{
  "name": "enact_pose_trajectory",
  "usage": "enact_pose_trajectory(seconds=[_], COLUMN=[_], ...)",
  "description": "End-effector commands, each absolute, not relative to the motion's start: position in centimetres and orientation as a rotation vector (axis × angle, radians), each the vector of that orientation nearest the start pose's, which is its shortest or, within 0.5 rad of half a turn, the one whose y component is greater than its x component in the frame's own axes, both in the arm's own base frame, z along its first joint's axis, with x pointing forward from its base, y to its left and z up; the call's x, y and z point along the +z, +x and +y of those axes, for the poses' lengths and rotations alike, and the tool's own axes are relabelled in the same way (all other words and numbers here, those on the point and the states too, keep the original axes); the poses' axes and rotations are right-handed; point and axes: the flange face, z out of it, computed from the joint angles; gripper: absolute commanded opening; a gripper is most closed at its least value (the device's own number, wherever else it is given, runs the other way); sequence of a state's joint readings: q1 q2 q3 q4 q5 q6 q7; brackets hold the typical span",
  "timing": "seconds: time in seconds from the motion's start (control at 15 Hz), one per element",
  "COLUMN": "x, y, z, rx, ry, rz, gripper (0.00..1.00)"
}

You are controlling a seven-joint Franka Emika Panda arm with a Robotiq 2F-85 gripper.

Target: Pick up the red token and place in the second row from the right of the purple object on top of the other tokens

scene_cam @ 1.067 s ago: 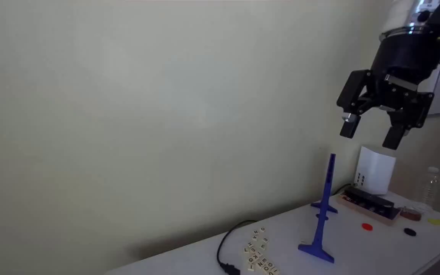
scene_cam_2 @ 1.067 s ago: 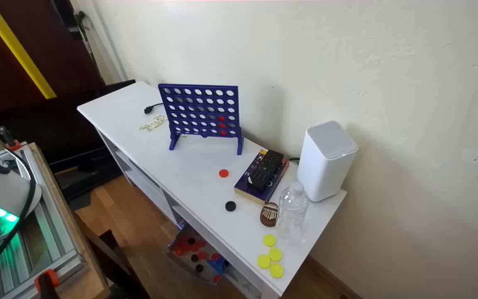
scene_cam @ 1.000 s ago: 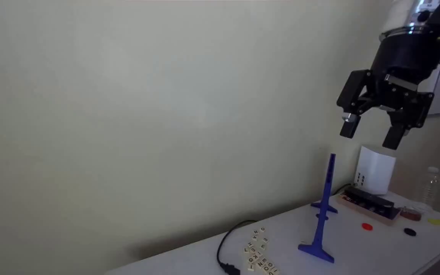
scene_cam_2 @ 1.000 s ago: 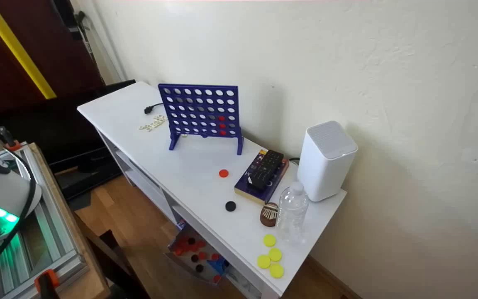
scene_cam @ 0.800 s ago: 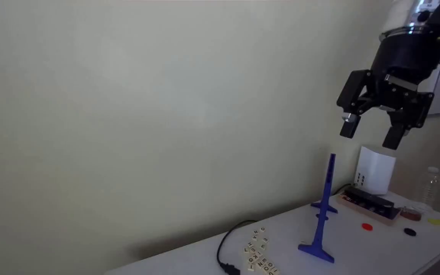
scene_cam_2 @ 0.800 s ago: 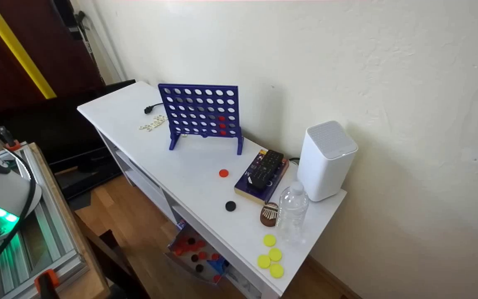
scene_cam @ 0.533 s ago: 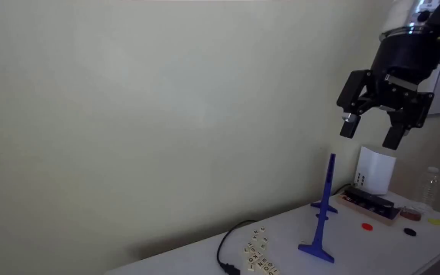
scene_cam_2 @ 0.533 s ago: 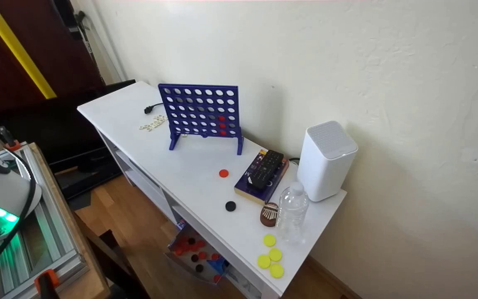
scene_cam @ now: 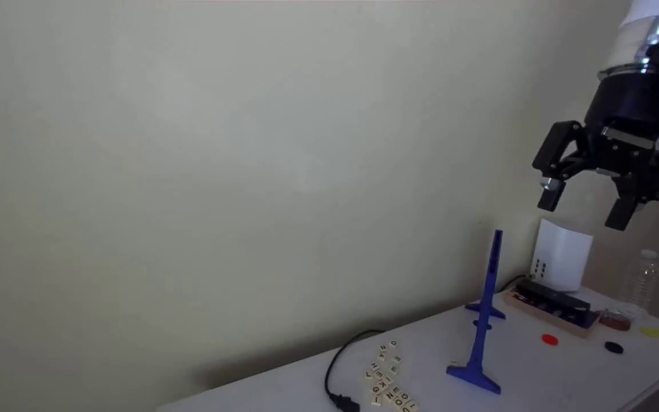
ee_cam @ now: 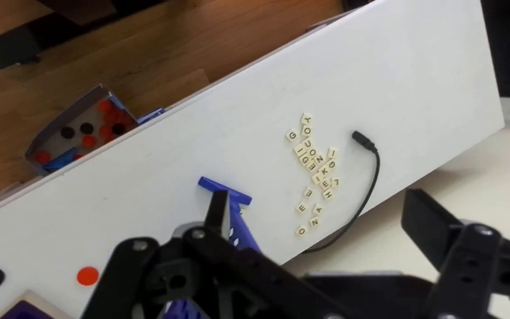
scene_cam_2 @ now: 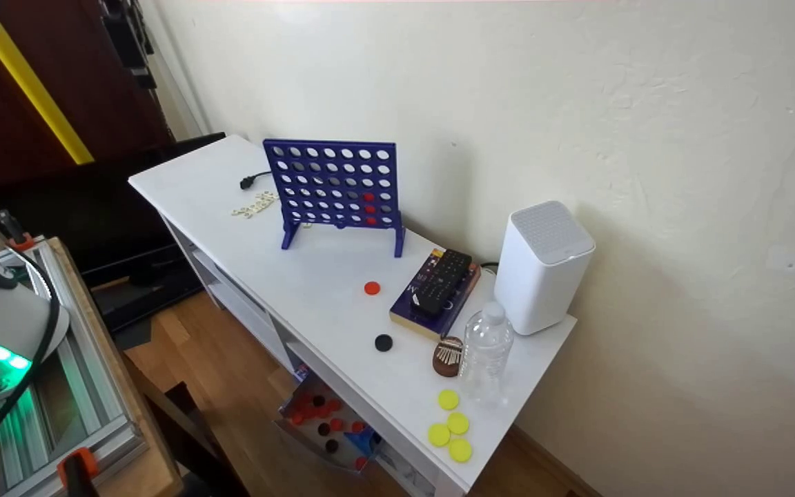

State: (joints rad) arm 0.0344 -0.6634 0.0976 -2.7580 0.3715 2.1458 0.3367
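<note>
The red token [scene_cam_2: 372, 288] lies flat on the white table, in front of the purple object [scene_cam_2: 328, 143], and the wrist view also shows this red token [ee_cam: 87, 275]. Upright on two feet, the purple object holds three red tokens [scene_cam_2: 369, 208] stacked at the bottom of its second column from the right. In an exterior view it appears edge-on as a slim purple post [scene_cam: 481, 337]. High above the table hangs my gripper [scene_cam: 584, 212], open, with nothing between its fingers. In the wrist view its fingers [ee_cam: 427, 226] stand wide apart, partly covering the purple object.
A black token [scene_cam_2: 384, 342], a book with a remote [scene_cam_2: 443, 279] on it, a thumb piano [scene_cam_2: 446, 357], a clear bottle [scene_cam_2: 487, 348], a white device [scene_cam_2: 542, 269] and several yellow tokens [scene_cam_2: 459, 450] share the table. Letter tiles [ee_cam: 318, 179] and a black cable [ee_cam: 372, 177] lie beyond the frame.
Over the last half second my gripper has shifted right and slightly down in an exterior view, staying open. Red token and purple object have not moved.
</note>
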Motion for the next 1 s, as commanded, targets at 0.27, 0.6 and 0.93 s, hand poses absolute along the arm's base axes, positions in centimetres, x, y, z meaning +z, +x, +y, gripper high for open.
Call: enact_pose_trajectory(seconds=[0.27,0.6,0.93], x=[39.9,36.6,32.9], y=[33.9,35.1,37.4], z=[-6.0,-9.0,-10.8], rx=[-0.046,-0.054,-0.046], ry=[-2.891,-3.074,-3.153], rz=[0.793,0.649,0.407], gripper=[1.0,1.0,1.0])
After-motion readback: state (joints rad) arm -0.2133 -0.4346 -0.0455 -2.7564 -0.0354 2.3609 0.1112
